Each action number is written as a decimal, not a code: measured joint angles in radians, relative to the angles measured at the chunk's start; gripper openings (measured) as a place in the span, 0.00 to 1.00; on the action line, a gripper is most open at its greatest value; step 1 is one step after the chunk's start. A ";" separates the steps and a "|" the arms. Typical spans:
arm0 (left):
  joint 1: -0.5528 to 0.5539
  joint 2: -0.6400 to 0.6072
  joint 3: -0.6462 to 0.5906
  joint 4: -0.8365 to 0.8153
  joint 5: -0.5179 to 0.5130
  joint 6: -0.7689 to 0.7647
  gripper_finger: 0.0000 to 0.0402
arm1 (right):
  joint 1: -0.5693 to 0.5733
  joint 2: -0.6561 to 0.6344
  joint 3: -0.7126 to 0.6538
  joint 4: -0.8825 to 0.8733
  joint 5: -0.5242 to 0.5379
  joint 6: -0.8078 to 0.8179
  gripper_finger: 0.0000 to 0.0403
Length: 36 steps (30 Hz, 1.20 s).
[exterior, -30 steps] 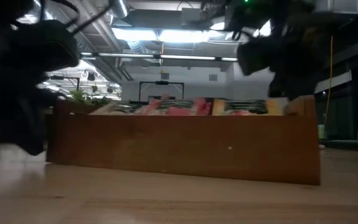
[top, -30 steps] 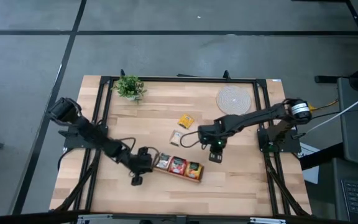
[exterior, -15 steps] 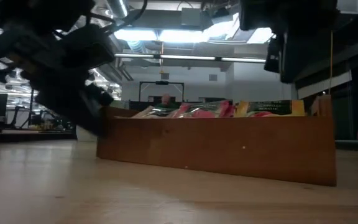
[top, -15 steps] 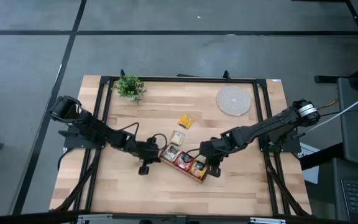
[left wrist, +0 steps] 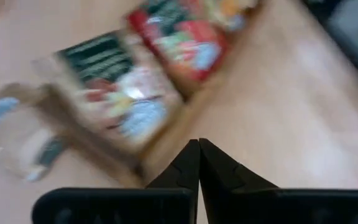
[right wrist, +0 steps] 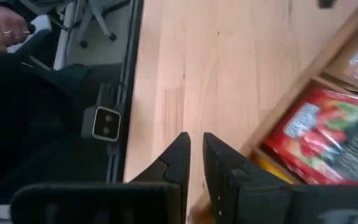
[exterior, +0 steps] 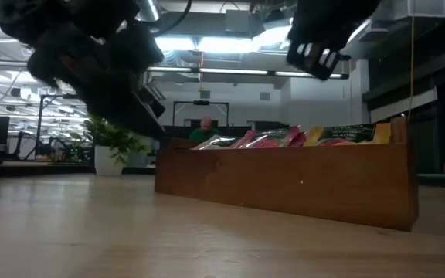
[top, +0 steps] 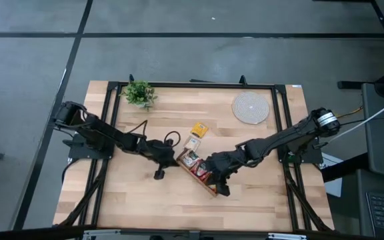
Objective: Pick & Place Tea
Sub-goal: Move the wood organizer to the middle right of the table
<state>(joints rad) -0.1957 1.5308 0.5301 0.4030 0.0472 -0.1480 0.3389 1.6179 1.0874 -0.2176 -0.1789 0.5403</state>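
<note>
The long wooden tray [top: 189,176] lies slantwise on the table, and tea sachets [top: 195,168] fill its compartments. In the low view the tray [exterior: 284,181] shows its long wall, with sachets [exterior: 284,137] sticking out above it. A yellow sachet [top: 199,129] and a pale one [top: 192,144] lie flat on the table just beyond the tray. My left gripper [top: 159,167] is shut at the tray's left end. My right gripper [top: 220,185] is slightly open by the tray's near right end. My left gripper [left wrist: 197,144] points its shut fingertips, slanting down from the table's left, at the outer face of the tray's long wall [left wrist: 166,146] near its left end. Blur keeps me from telling whether the tips touch it. My right gripper [right wrist: 196,138] hovers above the tray near its right end. Its fingers do not touch the tray's long wall. The tray rests flat on the table.
A small potted plant [top: 139,93] stands at the far left and a round woven mat [top: 251,107] lies at the far right. Black frame rails run along the table's sides. A person's hand [right wrist: 8,31] shows beyond the table edge. Bare wood lies toward the near edge.
The tray has turned on the table: its left end swung toward the far edge while its near right end stayed about in place. My left gripper moved right and toward the far edge with that end. My right gripper came from beyond the tray toward the near edge and left.
</note>
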 joint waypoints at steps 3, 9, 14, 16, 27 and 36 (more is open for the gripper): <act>0.012 -0.064 0.000 -0.052 0.144 -0.007 0.00 | -0.002 0.069 0.000 0.065 -0.039 0.001 0.12; -0.013 -0.249 0.000 -0.151 0.284 -0.064 0.01 | 0.002 0.190 0.000 0.157 -0.122 0.009 0.12; -0.047 -0.409 0.000 -0.122 0.234 -0.066 0.00 | 0.013 0.268 0.038 0.154 -0.124 0.004 0.12; -0.062 -0.463 0.000 -0.124 0.179 -0.071 0.01 | 0.020 0.306 0.077 0.115 -0.128 -0.009 0.12; -0.123 -0.565 0.000 -0.127 -0.011 -0.075 0.01 | 0.041 0.379 0.289 -0.401 0.140 -0.070 0.12; -0.133 -0.565 0.000 -0.156 -0.032 -0.083 0.01 | 0.034 0.384 0.294 -0.754 0.480 0.147 0.12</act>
<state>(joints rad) -0.3290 0.9657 0.5301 0.2473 0.0155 -0.2310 0.3729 2.0023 1.3811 -0.9718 0.3014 0.6869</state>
